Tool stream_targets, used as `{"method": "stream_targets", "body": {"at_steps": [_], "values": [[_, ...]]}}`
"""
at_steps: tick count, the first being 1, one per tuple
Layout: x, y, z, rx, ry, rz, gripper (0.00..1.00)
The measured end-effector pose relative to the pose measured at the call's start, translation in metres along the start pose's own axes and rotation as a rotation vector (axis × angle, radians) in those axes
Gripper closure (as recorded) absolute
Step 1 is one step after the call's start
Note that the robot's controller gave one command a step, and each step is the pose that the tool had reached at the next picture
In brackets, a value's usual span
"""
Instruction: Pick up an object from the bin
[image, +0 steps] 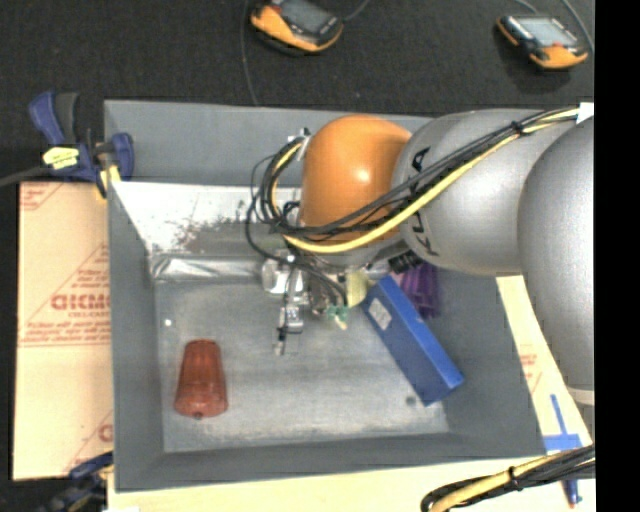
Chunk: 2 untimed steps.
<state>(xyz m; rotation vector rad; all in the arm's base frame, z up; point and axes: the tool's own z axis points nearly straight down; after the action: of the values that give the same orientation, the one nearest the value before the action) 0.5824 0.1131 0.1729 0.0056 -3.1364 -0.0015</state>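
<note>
The gripper (287, 335) hangs to the left of the blue box (420, 350), level with that box's upper end and apart from it; its thin tip points down at bare grey floor of the bin (130, 330); whether the tip touches the floor is not to be made out; whether the gripper is spread or closed, I cannot tell from this angle, since the metal parts run together into one narrow shape. The blue box itself is long and flat and lies slantwise, its upper end tucked under the wrist, its lower end pointing down and to the right; a pale yellow-green piece (355, 290) sits just left of the box's upper end, and a small green bit (339, 317) shows just below that, between box and gripper; what these two are cannot be told. A purple thing (428, 288) lies just right of the box's upper end, half hidden by the arm (500, 200). A red cup-shaped piece (201, 378) lies on its side well to the left of the box, about level with its lower end, alone on the floor. Above the box's upper end bulges the orange cover (350, 170), with yellow and black cables (430, 195) slung round it.
</note>
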Motion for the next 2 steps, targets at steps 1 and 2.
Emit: {"method": "stream_targets", "body": {"at_steps": [1, 2], "values": [[-0.001, -0.001, -0.005, -0.001, -0.008, 0.003, 0.0], [0.014, 0.038, 0.057, -0.001, -0.012, -0.051, 0.0]]}}
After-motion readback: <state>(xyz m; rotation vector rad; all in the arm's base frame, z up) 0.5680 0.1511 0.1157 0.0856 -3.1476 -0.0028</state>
